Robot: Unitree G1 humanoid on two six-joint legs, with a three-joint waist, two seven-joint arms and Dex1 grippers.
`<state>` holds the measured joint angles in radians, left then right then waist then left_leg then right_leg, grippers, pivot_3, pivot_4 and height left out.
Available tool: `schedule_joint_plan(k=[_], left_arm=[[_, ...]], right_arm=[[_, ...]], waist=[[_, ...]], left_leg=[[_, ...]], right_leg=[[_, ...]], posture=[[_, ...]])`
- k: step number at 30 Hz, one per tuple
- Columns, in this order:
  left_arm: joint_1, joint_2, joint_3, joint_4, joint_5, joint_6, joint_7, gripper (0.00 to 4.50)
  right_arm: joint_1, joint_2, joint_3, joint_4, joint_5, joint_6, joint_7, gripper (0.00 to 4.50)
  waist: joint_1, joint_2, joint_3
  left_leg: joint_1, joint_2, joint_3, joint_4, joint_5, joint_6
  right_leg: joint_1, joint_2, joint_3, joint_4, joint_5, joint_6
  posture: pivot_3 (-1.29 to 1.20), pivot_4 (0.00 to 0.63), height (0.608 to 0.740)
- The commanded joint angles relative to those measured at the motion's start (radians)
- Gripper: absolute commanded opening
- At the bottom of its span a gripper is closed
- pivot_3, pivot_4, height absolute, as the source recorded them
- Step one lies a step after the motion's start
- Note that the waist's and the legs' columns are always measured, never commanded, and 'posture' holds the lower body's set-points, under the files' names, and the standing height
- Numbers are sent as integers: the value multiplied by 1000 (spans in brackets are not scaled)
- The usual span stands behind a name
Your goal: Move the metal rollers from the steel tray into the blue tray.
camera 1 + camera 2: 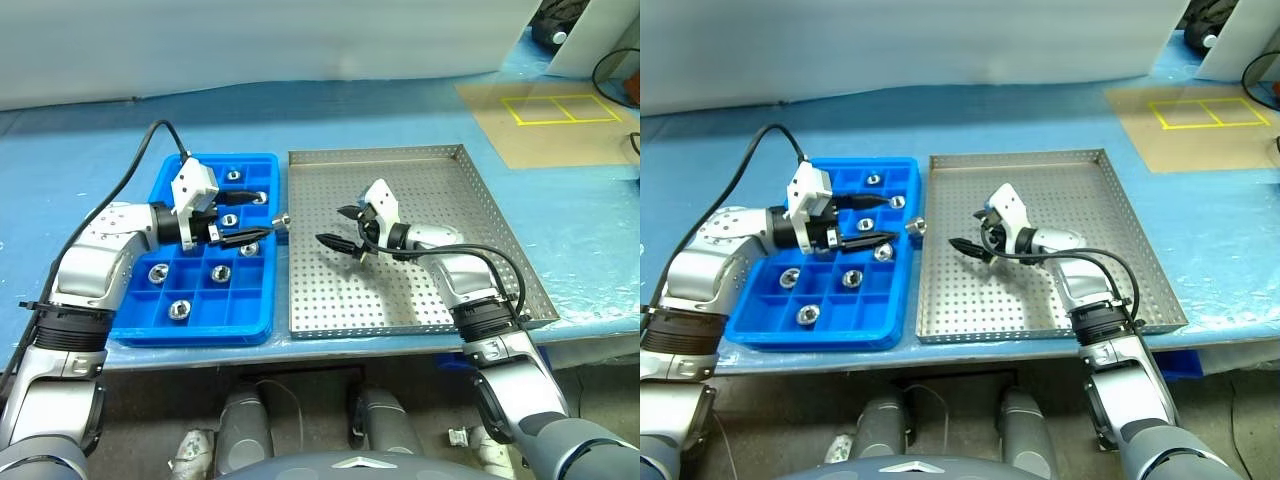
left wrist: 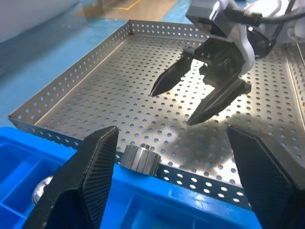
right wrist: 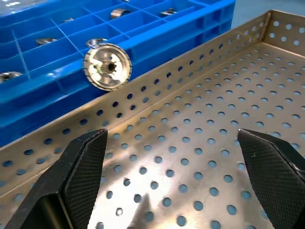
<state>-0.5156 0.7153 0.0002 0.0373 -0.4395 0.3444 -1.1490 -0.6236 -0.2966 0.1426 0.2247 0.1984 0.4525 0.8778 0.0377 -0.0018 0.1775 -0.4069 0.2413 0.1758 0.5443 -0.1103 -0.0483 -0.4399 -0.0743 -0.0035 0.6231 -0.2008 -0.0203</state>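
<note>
The blue tray [image 1: 170, 192] lies to the left of the steel tray [image 1: 470, 200], and several metal rollers [image 1: 221, 272] sit in its compartments. One roller [image 1: 283, 220] is perched on the blue tray's right rim, against the steel tray's left wall; it also appears as roller [image 2: 139, 159] and roller [image 3: 107, 66]. My left gripper [image 1: 262, 215] hovers open over the blue tray's right side, its tips just left of that roller and holding nothing. Over the steel tray's perforated floor my right gripper [image 1: 330, 224] is open, pointing left toward the same roller, a short gap away.
Both trays rest on a blue-covered table, near its front edge [image 1: 400, 345]. A brown board with yellow tape squares [image 1: 560, 108] lies at the back right. A black cable [image 1: 140, 160] arcs from my left wrist over the table's left side.
</note>
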Motion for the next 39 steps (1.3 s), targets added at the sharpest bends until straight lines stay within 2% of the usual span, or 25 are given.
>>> schedule_joint_plan(k=[1,9,17,29,32,38,39], left_arm=[[2,44,42,-7,-1,-21,-30,3842],[78,65,89,-67,-1,-12,10,3842],[220,77,163,-217,-36,42,81,3842],[248,88,185,-260,-48,68,116,3842],[244,91,182,-258,-47,69,118,3842],[226,86,164,-250,-40,67,119,3842],[221,84,160,-246,-39,66,119,3842]], right_arm=[[-71,26,26,-24,24,-10,39,4471],[-196,119,89,194,-26,-122,84,4471],[-250,147,97,420,-80,-243,111,4471],[-284,185,79,514,-100,-319,94,4471],[-281,187,74,514,-99,-330,90,3859],[-274,181,62,515,-105,-337,77,1870],[-273,180,59,514,-109,-336,65,1654]], waist=[[0,0,0],[7,0,0],[21,0,0],[34,0,0],[33,0,0],[33,0,0],[33,0,0]], left_leg=[[0,0,0,0,0,0],[1,0,0,0,0,0],[-1,0,-1,0,0,1],[1,0,-1,0,0,0],[1,0,-1,0,0,0],[1,0,-1,0,0,0],[2,0,-1,0,0,0]], right_leg=[[0,0,0,0,0,0],[1,-1,-1,0,0,0],[1,-2,-2,0,0,0],[2,-1,-2,1,0,-1],[1,-1,-2,1,0,-1],[2,-1,-2,1,0,-1],[2,-1,-2,1,0,-1]], posture=[[-150,150,740],[-70,150,740],[27,150,740],[42,150,740],[36,150,740],[18,150,740],[14,150,740]])
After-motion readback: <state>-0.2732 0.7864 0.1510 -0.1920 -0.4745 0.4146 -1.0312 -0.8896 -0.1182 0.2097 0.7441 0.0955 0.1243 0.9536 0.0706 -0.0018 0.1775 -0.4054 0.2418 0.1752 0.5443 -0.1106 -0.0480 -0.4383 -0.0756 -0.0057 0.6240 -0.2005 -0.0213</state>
